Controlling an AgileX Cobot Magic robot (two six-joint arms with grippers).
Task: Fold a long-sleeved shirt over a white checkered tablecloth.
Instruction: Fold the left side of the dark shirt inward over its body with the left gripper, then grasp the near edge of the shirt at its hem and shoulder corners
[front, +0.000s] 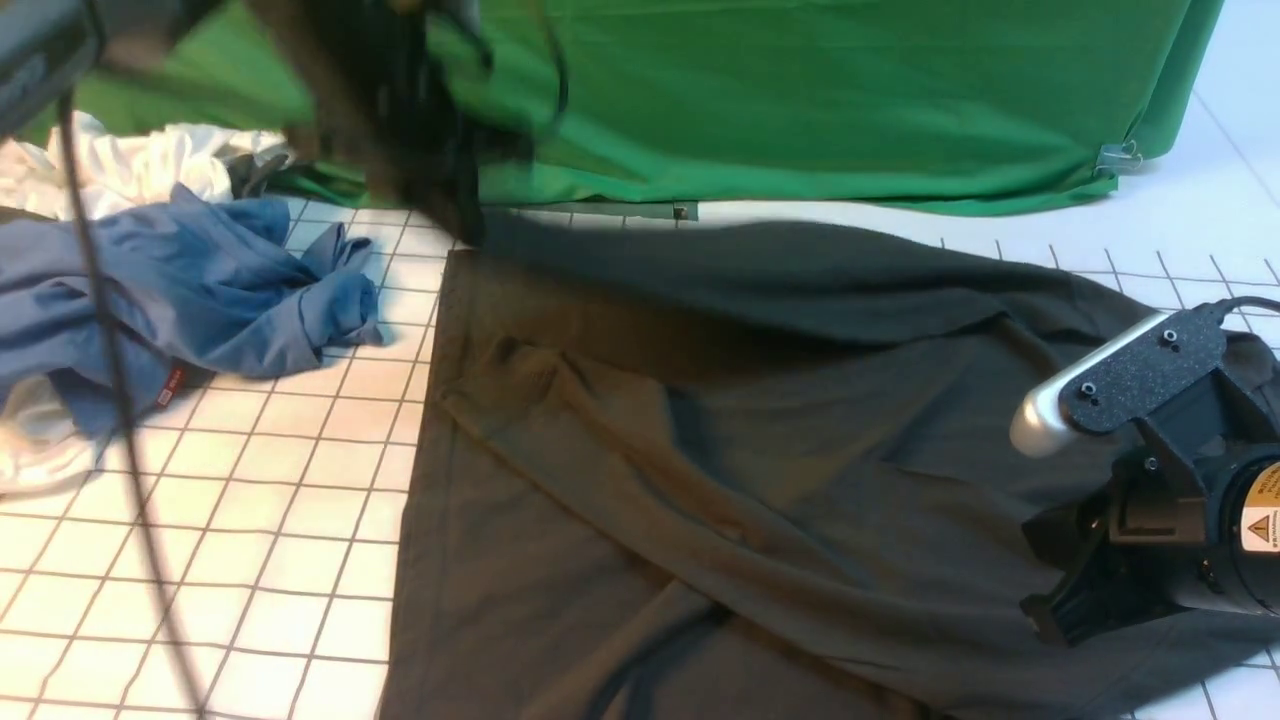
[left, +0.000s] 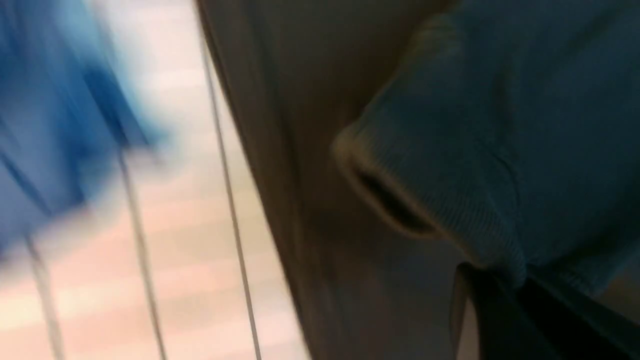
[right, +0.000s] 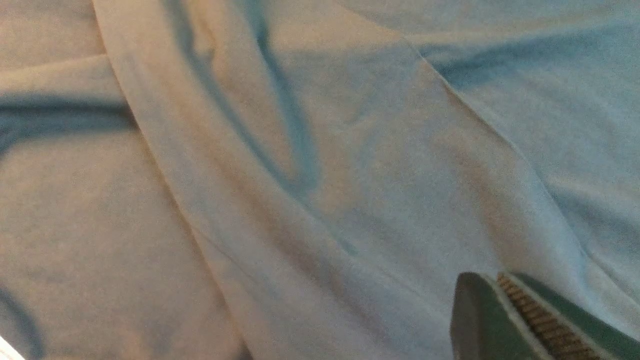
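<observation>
Shirt: the long-sleeved shirt (front: 760, 430) lies spread over the middle and right of the front view, on the white checkered tablecloth (front: 300, 520). Its left edge runs nearly straight down the frame.
Raised part: at the upper left of the front view a strip of black cloth (front: 400, 130) climbs from the shirt's far corner into the blurred left arm.
Left claw: the left claw (left: 510, 320) is closed. The wrist view shows a ribbed cuff (left: 400, 200) hanging right by it, so it seems to hold the sleeve end.
Right claw: the right claw (right: 500, 300) is well above the shirt at the right edge of the front view, jaws close together with a thin gap. I cannot tell whether cloth is pinched between them.
Done so far: the body looks roughly flattened. A long band of cloth, probably a sleeve, lies slantwise across it, though creases remain.
Left to do: by my reading, the lifted sleeve has yet to be laid over the body. After that the body must be folded into a compact shape, so the task looks less than half done.
Bystanders: a blue garment (front: 180, 290) and a white garment (front: 130, 165) are heaped at the left, apart from the shirt. A green backdrop (front: 800, 100) hangs behind.
</observation>
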